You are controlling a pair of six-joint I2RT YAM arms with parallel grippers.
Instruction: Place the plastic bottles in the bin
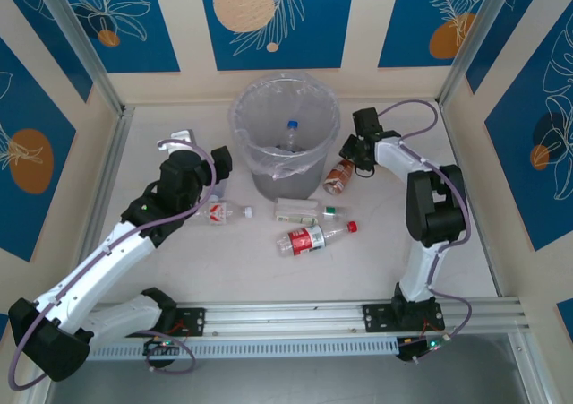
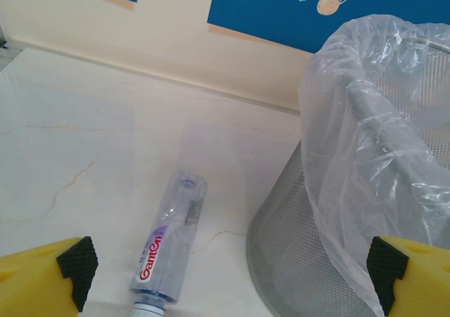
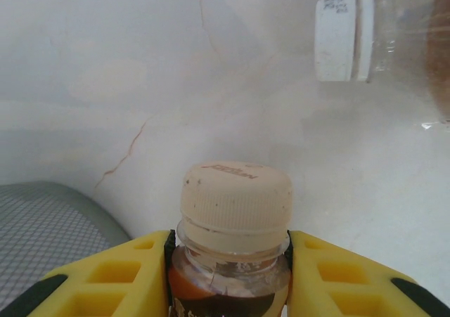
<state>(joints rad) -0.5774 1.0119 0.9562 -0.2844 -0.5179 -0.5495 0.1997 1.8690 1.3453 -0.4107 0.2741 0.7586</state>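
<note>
- Right fingers: closed on the neck of the brown bottle, one on each side just under its cream cap.
- Brown bottle, top view: low, just beside the right flank of the bin. Its long axis slants, with the cap toward the right arm and the base toward the bin's foot. Whether the base rests on the tabletop cannot be told.
- Governing relation: in the top view the bin mouth lies up and to the left of the held bottle. The rim looks higher than the bottle, so the likely next move is a lift clear of the rim, then a short carry across to the opening.
- Bin: upright at the far middle of the tabletop, bag-lined, with one blue-cap bottle inside.
- Left fingers: spread wide, holding nothing, with the bin wall close beside one of them.
- Clear bottle: lying flat below the left fingers, off-centre toward the finger away from the bin. Its long axis runs nearly straight away from the wrist camera, cap at the near end. The left arm is the nearer.
- Loose items: green-cap bottle and red-label bottle, lying in front of the bin between the arms, long axes roughly left-right, caps to the right.
</note>
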